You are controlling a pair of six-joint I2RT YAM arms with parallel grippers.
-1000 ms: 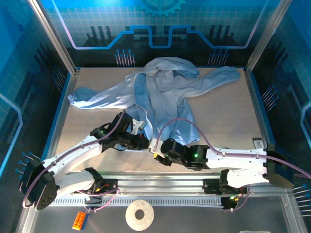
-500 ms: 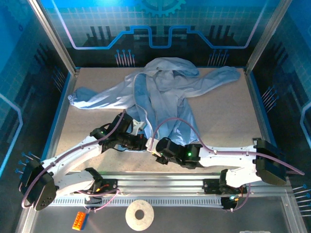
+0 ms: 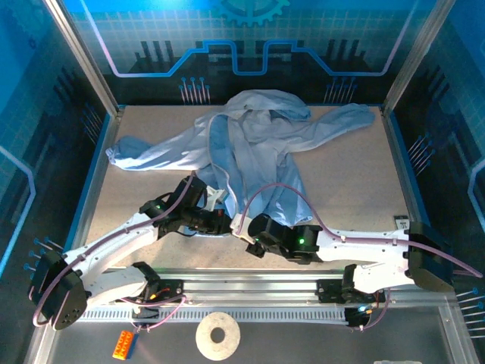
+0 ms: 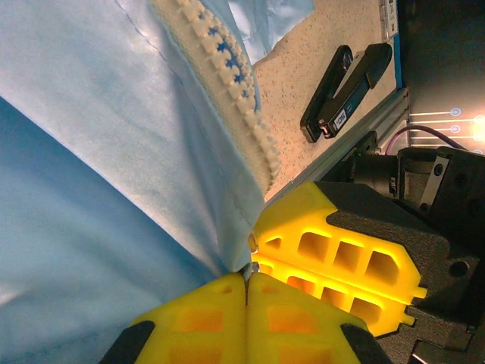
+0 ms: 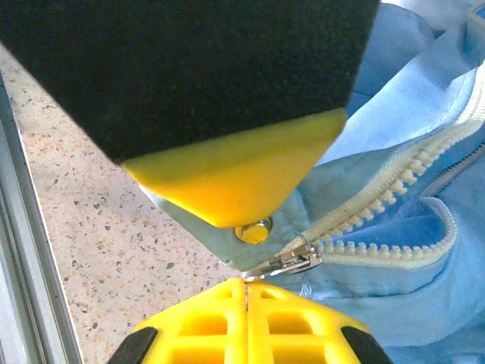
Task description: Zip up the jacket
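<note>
Enclosed cell. Back wall: blue panel w/ pale grid, dark circuit-style lines, gear motif at top centre. L wall & R wall: same blue, glossy, faint circuit marks. Alu posts at both far corners, leaning outward in top view. Table top: beige, speckled, w/ blue trim along sides. Near edge: alu rail, then grey shelf. Light cool, blue-tinted, fairly even. Small glowing dots on dark panel in L wrist view.
</note>
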